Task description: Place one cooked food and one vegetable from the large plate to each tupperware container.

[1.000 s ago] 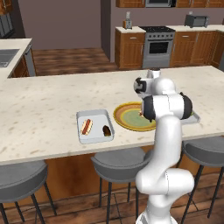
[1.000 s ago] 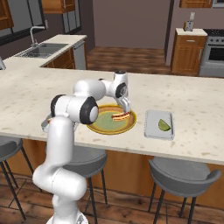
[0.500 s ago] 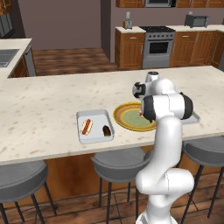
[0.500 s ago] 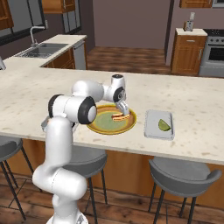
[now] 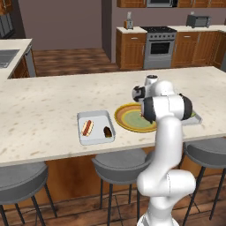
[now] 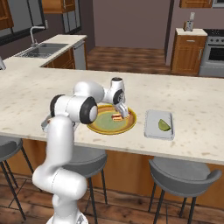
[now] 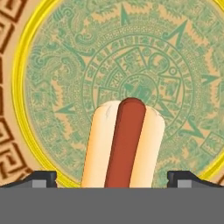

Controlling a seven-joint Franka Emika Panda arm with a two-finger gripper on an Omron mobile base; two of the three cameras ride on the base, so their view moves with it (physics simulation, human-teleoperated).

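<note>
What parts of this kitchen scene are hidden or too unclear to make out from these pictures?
- Hot dog on the large plate: near end cut off at the hand view's bottom.
- Right tupperware container: mostly behind the arm in the left base view.
- Dark item in the left tupperware container: too small to identify.

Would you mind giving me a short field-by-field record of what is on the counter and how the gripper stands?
large plate: holds one hot dog
left container: a hot dog and a dark item
right container: one green wedge
gripper: open, fingertips either side of the plate's hot dog, not closed on it
remaining: right container lacks a cooked food
</note>
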